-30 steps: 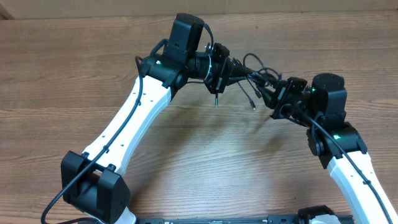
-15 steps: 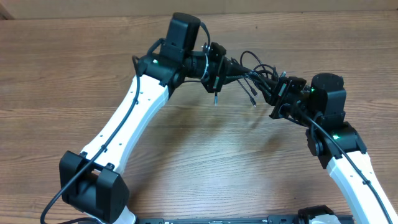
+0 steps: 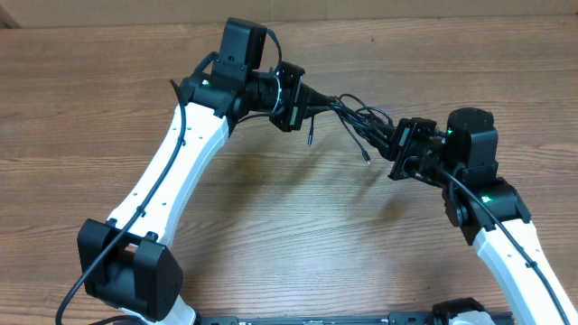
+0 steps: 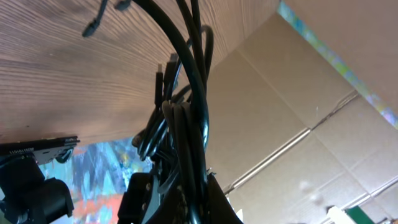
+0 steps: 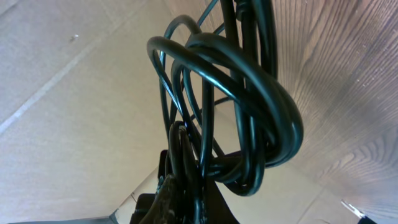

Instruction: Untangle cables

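Thin black cables (image 3: 354,116), tangled in loops, hang stretched in midair.

I see a brown wood-grain table (image 3: 81,108) with a flat black bar (image 3: 316,319) lying at the middle of its near edge.

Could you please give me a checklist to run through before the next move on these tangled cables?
1. Left gripper shut on the cables: ok.
2. Right gripper shut on the cables: ok.
3. Cables span between both grippers, above the table: ok.
4. Cables separated from one another: not ok; the right wrist view shows loops wrapped through each other.
5. Which single cable each gripper holds: cannot tell.
6. Hanging plug tips free of the table: ok.
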